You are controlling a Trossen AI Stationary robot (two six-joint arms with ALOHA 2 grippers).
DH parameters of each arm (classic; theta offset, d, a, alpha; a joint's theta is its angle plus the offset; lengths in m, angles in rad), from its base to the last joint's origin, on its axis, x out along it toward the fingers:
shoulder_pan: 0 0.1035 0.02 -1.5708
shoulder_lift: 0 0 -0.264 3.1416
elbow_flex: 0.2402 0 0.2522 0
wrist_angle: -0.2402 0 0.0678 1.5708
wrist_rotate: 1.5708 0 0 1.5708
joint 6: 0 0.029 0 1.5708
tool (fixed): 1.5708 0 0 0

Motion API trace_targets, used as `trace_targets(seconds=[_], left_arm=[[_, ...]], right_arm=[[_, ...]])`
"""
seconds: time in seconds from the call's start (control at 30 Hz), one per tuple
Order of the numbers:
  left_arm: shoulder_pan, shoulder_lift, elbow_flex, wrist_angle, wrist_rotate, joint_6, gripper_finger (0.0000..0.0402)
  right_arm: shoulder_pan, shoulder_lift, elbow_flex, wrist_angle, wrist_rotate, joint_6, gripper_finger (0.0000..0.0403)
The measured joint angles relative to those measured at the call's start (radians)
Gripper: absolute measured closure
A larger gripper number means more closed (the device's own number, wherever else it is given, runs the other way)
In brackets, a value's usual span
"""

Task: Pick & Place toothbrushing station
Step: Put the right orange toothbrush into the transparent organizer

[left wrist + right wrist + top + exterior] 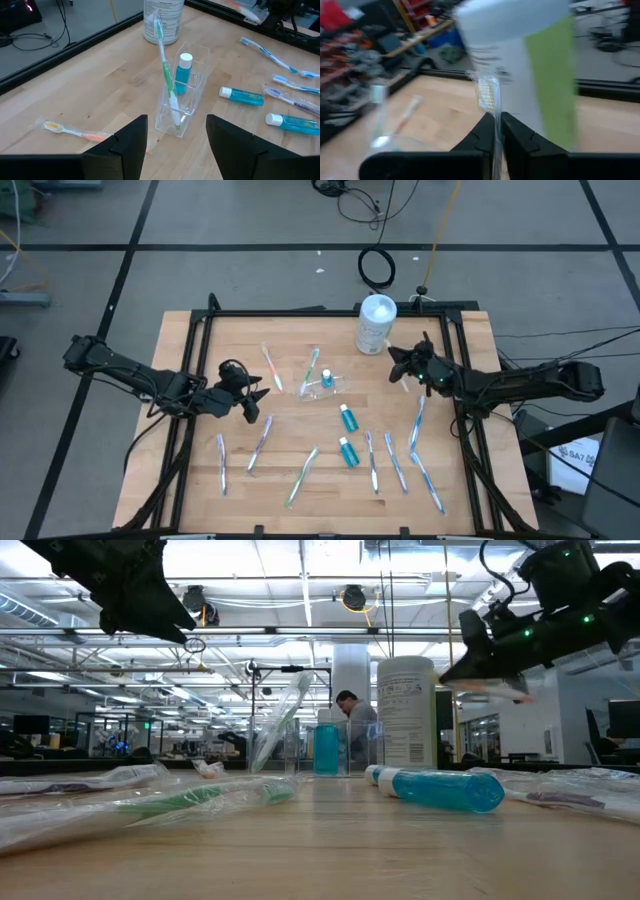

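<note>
One camera hangs overhead and looks straight down on the whole table [330, 395]. A second sits at tabletop level, close behind a blue tube [445, 789], and stares level across the wood into the room beyond. The left wrist camera looks forward past its own gripper [177, 137] at the clear holder [181, 92] just ahead. The right wrist camera peers past its gripper [497, 131], very close to the white bottle [517, 55]. That bottle and the holder appear in every view; they are what ties the pictures together.
</note>
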Motion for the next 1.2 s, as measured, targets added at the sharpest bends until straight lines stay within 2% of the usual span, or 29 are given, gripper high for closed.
trace_targets(seconds=[0.23, 0.53, 0.73, 0.93, 1.07, 1.2], left_arm=[[0.000, 0.000, 0.000, 0.000, 0.000, 0.000, 0.0192], [0.000, 0.000, 0.000, 0.001, 0.000, 0.010, 0.0192], [0.006, 0.000, 0.000, 0.030, -0.001, 0.034, 0.0192], [0.010, 0.000, 0.000, 0.098, 0.000, 0.121, 0.0192], [0.010, 0.000, 0.000, 0.114, -0.001, 0.153, 0.0192], [0.011, 0.000, 0.000, 0.114, -0.001, 0.159, 0.0192]], right_arm=[[0.047, 0.005, 0.000, 0.153, -0.115, -0.088, 0.0389], [0.112, 0.027, 0.000, 0.299, -0.122, -0.111, 0.0389], [0.167, 0.126, 0.000, 0.515, -0.122, -0.152, 0.0388], [0.201, 0.248, 0.000, 0.747, -0.126, -0.220, 0.0383], [0.203, 0.317, 0.032, 0.838, -0.209, -0.270, 0.0387], [0.203, 0.381, 0.120, 0.836, -0.299, -0.345, 0.0386]])
